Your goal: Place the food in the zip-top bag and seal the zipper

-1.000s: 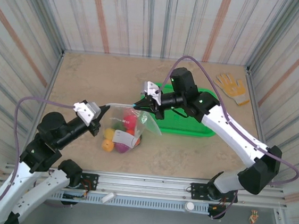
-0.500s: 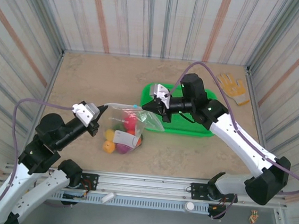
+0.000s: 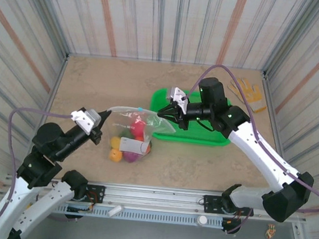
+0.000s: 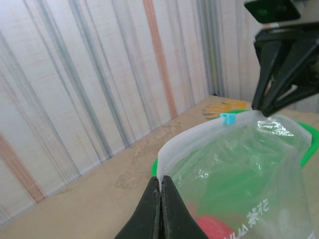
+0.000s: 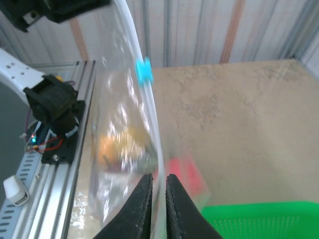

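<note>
Top external: 2 grippers; left gripper (image 3: 108, 113) jaws pinch 1 zip-top bag (image 3: 135, 129), right gripper (image 3: 161, 113) jaws narrow.

A robot test cell in a lab/workshop, not a home. Corrugated striped wall panels (image 3: 158, 22) box in a beige stone-look tabletop (image 3: 106, 80) on three sides. An aluminium rail (image 3: 157, 196) w/ slotted extrusion runs along the near edge, arm bases bolted to it, exposed wiring & purple cables (image 3: 29, 111) looping to the arms. Props are staged: green basket (image 3: 217, 138), yellow work glove (image 3: 248, 93), toy food in a clear bag (image 3: 132, 134).
</note>
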